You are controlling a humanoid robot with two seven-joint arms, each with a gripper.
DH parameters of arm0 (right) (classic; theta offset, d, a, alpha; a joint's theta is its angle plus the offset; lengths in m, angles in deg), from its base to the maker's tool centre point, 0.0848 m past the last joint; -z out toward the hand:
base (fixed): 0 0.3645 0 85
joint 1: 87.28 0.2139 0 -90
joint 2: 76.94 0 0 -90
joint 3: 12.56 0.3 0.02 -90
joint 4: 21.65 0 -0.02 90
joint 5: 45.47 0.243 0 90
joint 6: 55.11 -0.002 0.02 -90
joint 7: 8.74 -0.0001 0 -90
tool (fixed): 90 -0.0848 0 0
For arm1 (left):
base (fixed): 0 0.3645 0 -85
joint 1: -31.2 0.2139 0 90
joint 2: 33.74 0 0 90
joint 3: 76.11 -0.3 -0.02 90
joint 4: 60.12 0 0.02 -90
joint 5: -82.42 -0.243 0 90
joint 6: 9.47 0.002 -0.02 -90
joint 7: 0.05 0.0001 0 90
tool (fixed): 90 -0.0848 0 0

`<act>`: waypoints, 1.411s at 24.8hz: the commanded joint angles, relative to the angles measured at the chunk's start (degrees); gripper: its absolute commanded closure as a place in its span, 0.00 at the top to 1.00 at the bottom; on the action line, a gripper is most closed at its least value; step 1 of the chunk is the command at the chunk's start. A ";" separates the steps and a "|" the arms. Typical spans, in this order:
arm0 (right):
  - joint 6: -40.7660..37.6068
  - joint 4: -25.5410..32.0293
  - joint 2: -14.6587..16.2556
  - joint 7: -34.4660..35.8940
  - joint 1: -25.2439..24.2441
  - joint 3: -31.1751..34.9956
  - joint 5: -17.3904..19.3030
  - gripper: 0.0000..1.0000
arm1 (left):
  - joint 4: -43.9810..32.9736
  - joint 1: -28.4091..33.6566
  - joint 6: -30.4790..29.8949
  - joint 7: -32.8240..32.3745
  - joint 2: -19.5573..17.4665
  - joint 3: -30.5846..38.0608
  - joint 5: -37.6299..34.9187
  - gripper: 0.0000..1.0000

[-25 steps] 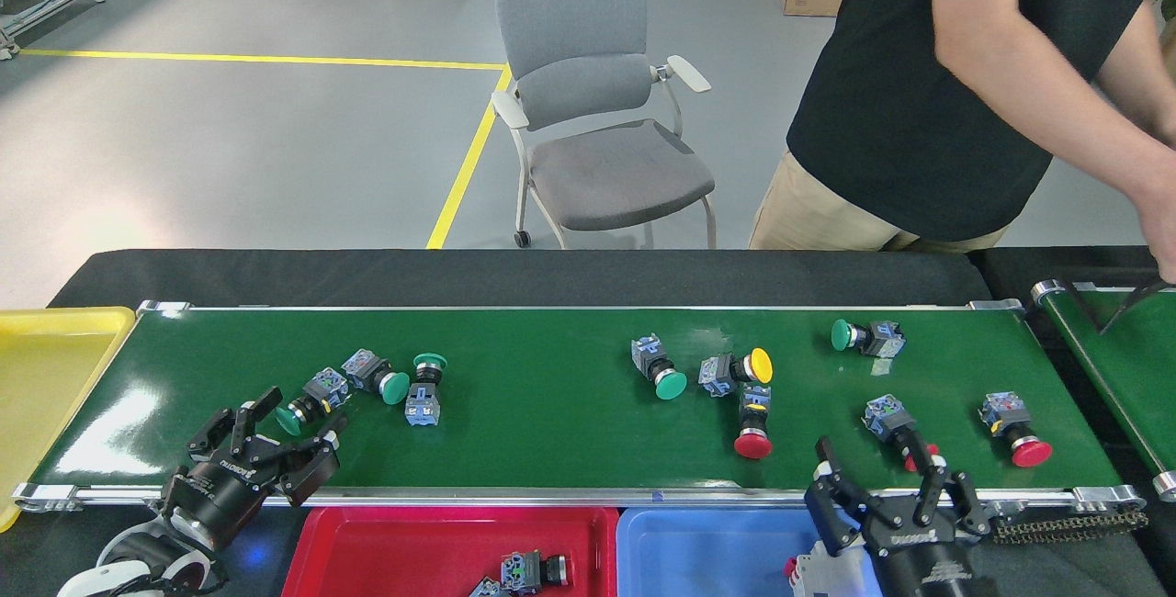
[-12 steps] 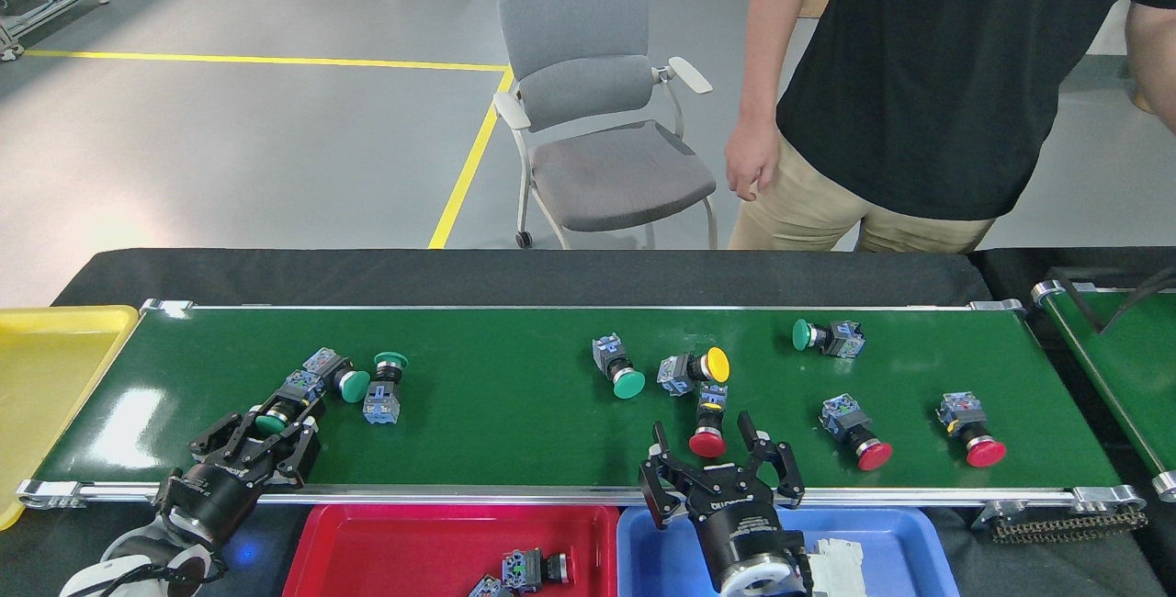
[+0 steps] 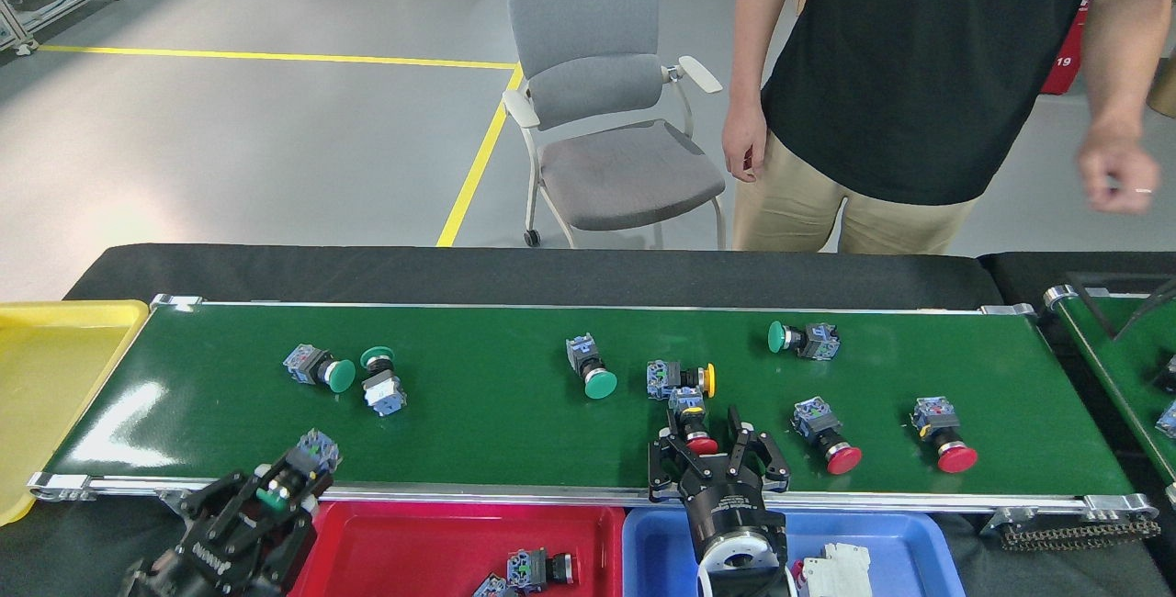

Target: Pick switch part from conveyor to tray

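Eight push-button switches lie on the conveyor: four green, three red, one yellow, plus a green one grasped in the left hand over the conveyor's front edge. The right hand, fingers spread, brackets a red switch. A person stands behind the counter.

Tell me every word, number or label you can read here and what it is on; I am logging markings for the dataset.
"19": white digits on the red object behind the person, partly hidden.
Left gripper: white lettering on its body, too blurred to read.
Right gripper: white lettering, too small to read.
Switch parts on the conveyor: no readable markings.
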 commanded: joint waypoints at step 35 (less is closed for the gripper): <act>2.24 21.64 6.83 7.73 -10.67 3.92 0.02 1.00 | 20.94 -25.79 13.40 -10.35 6.60 9.31 -6.00 1.00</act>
